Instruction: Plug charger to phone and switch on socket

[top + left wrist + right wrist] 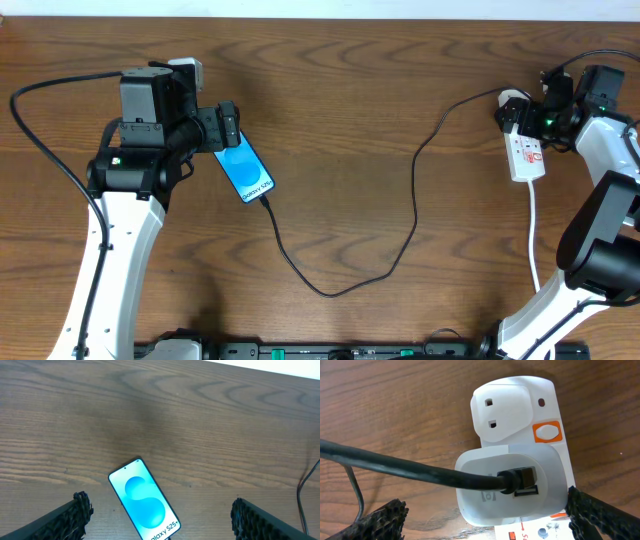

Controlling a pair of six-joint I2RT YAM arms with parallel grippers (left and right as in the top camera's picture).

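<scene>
l gripper (160, 509) wide by phone (246, 171), r gripper (485, 506) wide over socket (527, 152); phone diagonal, charger (330, 291) end lower-right.

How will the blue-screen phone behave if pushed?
The flat, black-edged blue-screen phone lies on the smooth wooden table: probably slides, won't tip. The thin black cable meeting its lower end lies slack, so it likely trails along floppily.

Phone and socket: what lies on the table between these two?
Only the charger, a thin black cable, looping from the phone across toward the socket. The rest is bare wooden table. The overhead view shows it.
</scene>
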